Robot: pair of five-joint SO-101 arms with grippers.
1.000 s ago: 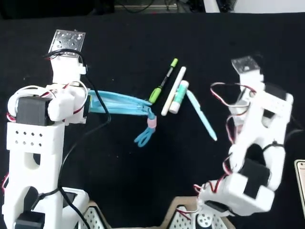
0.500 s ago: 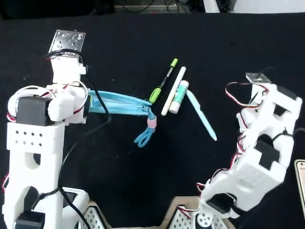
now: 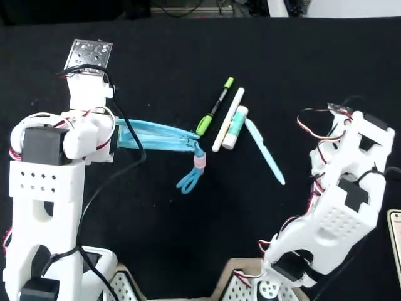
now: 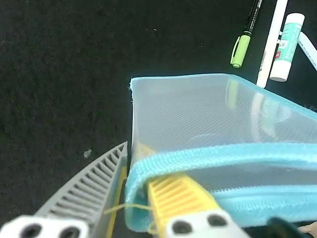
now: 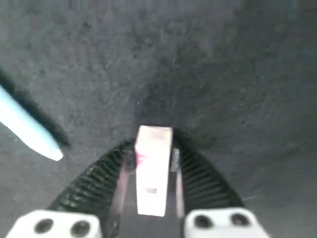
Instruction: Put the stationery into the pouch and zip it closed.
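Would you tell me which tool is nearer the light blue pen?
Right: the right tool, holding an eraser, sits beside the light blue pen; the left tool clamps the pouch farther off.

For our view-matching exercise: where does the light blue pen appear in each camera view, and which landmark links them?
High view: the light blue pen lies slanted, rightmost of the stationery.
Left wrist view: a sliver of it beyond the pouch, beside the glue stick.
Right wrist view: its end near the right gripper, which holds an eraser.
Landmark: the glue stick beside the pen.
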